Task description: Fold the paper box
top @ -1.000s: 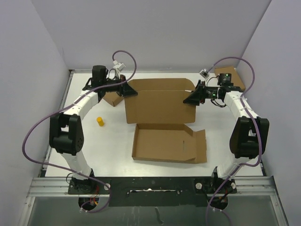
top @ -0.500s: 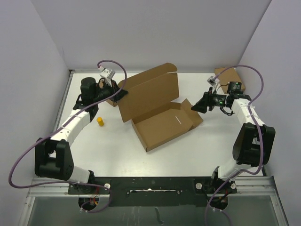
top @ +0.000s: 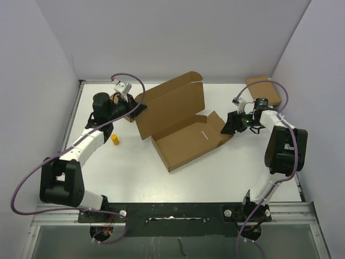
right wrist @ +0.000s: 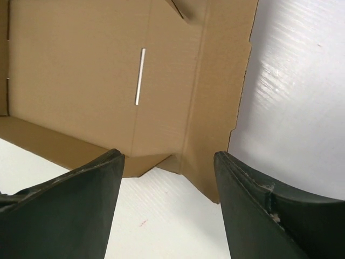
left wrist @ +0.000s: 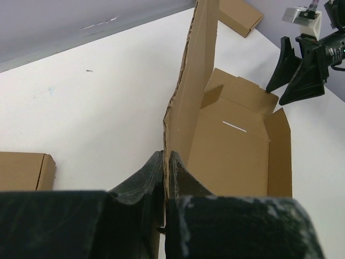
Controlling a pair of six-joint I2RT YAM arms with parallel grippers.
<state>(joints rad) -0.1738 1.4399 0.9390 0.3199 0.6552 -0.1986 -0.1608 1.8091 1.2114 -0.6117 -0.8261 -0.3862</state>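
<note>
Paper box half open, lid upright; left hand pinching lid edge; right hand wide over flap.

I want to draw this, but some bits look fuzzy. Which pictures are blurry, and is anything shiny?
Left wrist view: the left gripper, pinching the paper box, is a dark blur up close. Right wrist view: the white table has a bright sheen beside the box. Top external view: even light, soft shadows, all sharp.
</note>
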